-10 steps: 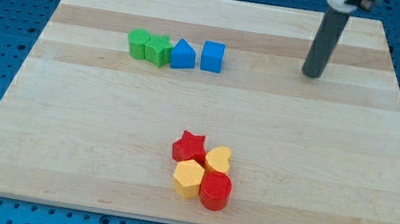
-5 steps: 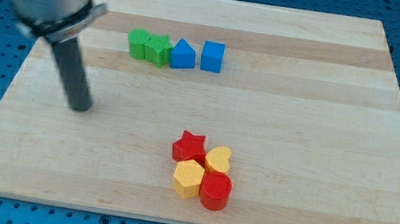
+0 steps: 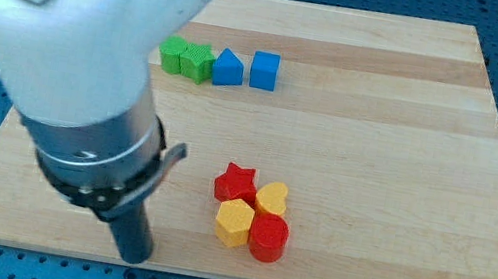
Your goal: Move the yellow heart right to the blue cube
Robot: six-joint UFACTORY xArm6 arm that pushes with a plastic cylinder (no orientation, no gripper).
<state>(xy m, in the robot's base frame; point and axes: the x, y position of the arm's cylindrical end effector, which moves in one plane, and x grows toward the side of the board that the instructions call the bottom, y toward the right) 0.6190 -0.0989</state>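
Note:
The yellow heart lies near the view's bottom centre, touching a red star on its left, a yellow hexagon below-left and a red cylinder below. The blue cube stands near the view's top at the right end of a row. My tip rests near the board's bottom edge, to the left of the cluster and apart from it. The arm's large white and grey body fills the view's left.
Left of the blue cube in the row are a blue triangular block and two green blocks. The wooden board lies on a blue perforated table.
My tip swept from the board's top right to the left side, then down to the bottom edge left of the cluster. No block has moved.

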